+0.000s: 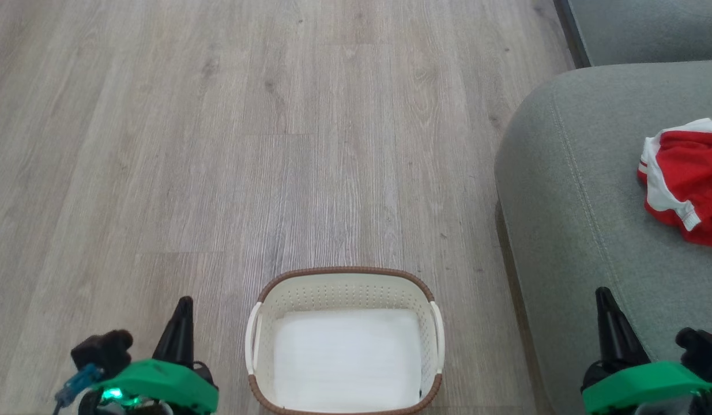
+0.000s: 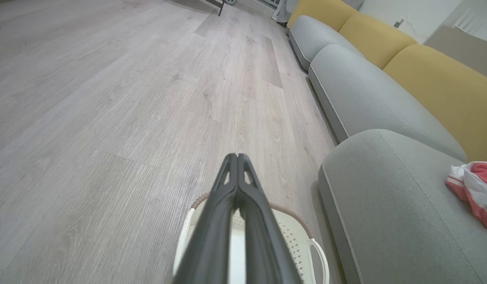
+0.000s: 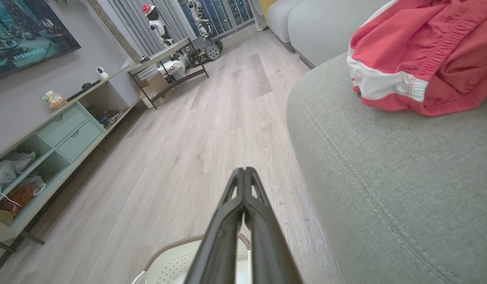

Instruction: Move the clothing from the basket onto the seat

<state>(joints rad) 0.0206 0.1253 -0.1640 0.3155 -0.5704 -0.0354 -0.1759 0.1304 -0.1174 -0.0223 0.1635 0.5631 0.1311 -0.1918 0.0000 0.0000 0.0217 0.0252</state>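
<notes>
Grey plank flooring [image 1: 217, 144] spreads across the upper left of the head view. At bottom centre the basket [image 1: 344, 270] holds its flat white sheet [image 1: 347, 357] and no garment; the clothing [image 1: 687, 173] lies on the seat [image 1: 575, 230] at the right edge. The left gripper [image 1: 184, 304], lower left, and the right gripper [image 1: 605, 295], lower right, are pinched closed on nothing. The transfer looks finished, so the step is a check: leave the sheet alone and hold both arms off the rim.

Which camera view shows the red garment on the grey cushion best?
The right wrist view: the soft red garment with white trim is near and large, its gathered band clear. The head view cuts it at the edge; the left wrist view shows it small.
</notes>
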